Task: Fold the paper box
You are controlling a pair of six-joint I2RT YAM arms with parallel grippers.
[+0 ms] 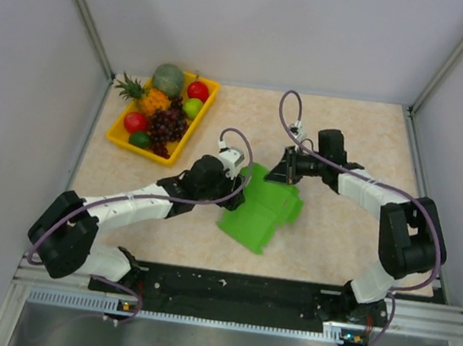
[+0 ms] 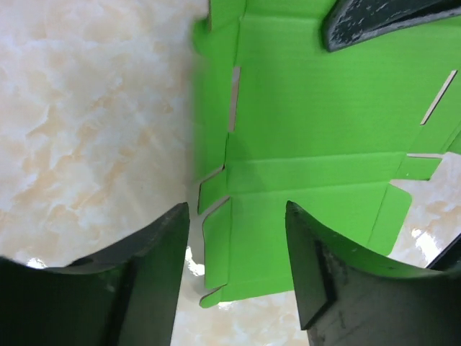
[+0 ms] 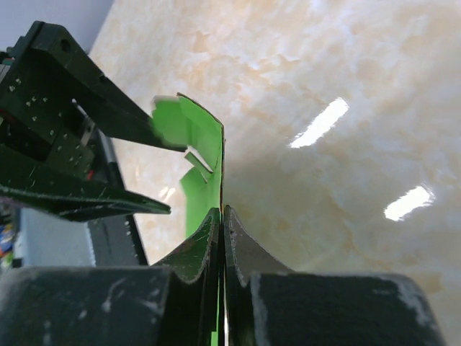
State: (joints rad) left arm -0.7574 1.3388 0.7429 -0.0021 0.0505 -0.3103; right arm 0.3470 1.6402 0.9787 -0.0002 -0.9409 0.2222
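Observation:
The paper box (image 1: 265, 211) is a bright green flat cut-out with flaps and slits, lying partly lifted in the middle of the table. My right gripper (image 1: 286, 173) is shut on its far edge, and in the right wrist view the sheet (image 3: 205, 137) stands edge-on, pinched between the closed jaws (image 3: 222, 210). My left gripper (image 1: 238, 174) is at the sheet's left side. Its jaws (image 2: 238, 213) stand open, with a small side flap of the green sheet (image 2: 324, 108) lying between and beyond the fingers, touching neither. The right gripper's finger (image 2: 382, 21) shows at the top of the left wrist view.
A yellow tray (image 1: 193, 127) of fruit sits at the back left of the marble-patterned table. White walls close in both sides and the back. A black rail (image 1: 233, 288) runs along the near edge. The left arm (image 3: 57, 130) fills the left of the right wrist view.

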